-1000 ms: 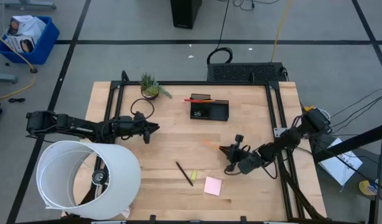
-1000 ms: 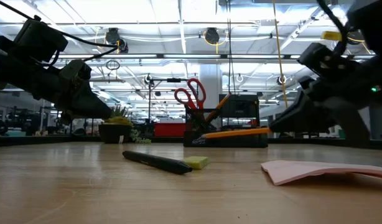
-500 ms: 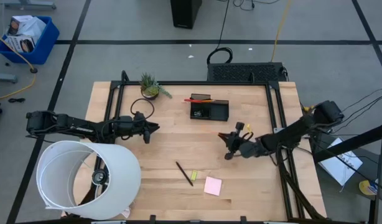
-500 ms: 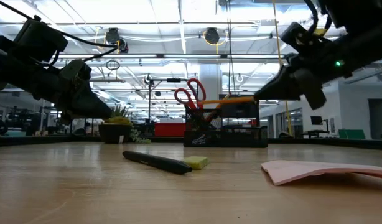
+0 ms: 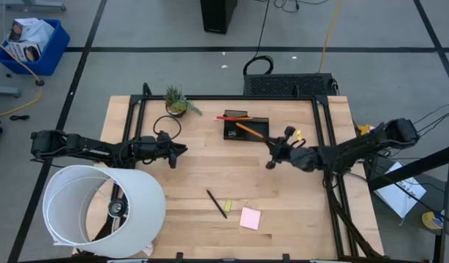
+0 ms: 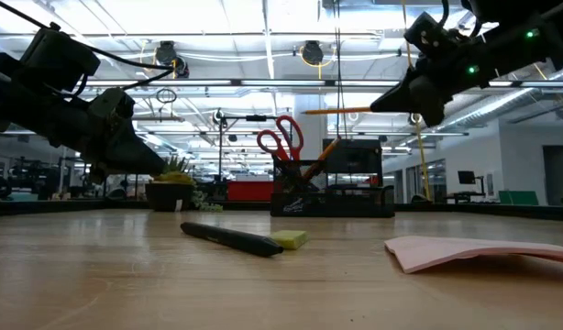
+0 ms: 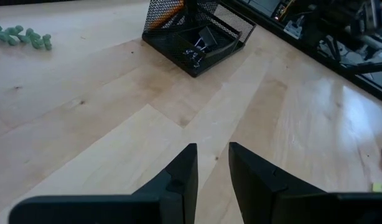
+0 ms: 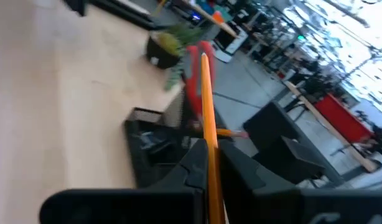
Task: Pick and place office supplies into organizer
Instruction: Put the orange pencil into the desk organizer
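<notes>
Since your right gripper (image 5: 271, 155) is pinching the orange pencil (image 5: 246, 129) by one end, w/ the organizer (image 5: 246, 130) just ahead, expect it light, stiff, prone to pivot.

Right claw (image 5: 271, 151) gripping orange pencil (image 5: 245, 129), tip over organizer (image 5: 246, 129)

Both arms are dark, near-black, built of slim jointed links with bulkier housings at the joints. Thin black cables loop along the left arm's links. The left pincer (image 5: 178, 151) ends in two flat, dark, angular fingers (image 7: 181, 180) with squared inner faces, seated in a broad black bar. The right pincer (image 5: 271, 156) has the same matte black fingers (image 8: 194, 163); small green indicator lights glow on its wrist housing, and a small yellow tag sits near the wrist
</notes>
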Robot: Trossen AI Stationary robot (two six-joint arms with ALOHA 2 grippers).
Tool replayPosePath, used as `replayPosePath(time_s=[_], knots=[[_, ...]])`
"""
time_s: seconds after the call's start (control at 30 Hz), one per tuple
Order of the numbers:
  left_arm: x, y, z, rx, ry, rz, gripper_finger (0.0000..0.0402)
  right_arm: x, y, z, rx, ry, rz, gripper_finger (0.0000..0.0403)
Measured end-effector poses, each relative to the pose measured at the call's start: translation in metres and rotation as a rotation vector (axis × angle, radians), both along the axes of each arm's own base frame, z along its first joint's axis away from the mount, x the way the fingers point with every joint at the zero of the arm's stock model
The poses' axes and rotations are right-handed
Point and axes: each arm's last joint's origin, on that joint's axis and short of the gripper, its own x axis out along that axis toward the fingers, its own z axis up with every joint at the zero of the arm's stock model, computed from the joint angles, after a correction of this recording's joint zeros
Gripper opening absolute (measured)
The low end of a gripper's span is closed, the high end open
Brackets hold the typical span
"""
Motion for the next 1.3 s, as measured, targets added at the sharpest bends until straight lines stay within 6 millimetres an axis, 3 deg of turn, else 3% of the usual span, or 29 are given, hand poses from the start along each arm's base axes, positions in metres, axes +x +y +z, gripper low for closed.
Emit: replayPosePath(time_s=[0.23, 0.67, 1.3], knots=[[0.0, 0.0, 0.001, 0.005, -0.004, -0.002, 0.0093, -0.002, -0.02, 0.013, 0.013, 0.032, -0.079, 0.0015], [0.0, 0.0, 0.001, 0.012, -0.003, 0.004, 0.0093, 0.018, -0.05, 0.076, 0.115, 0.134, -0.063, 0.0015], [0.0, 0.0, 0.0, 0.012, 0.0, -0.005, 0.0093, 0.067, -0.095, 0.106, 0.185, 0.508, -0.117, 0.0016]])
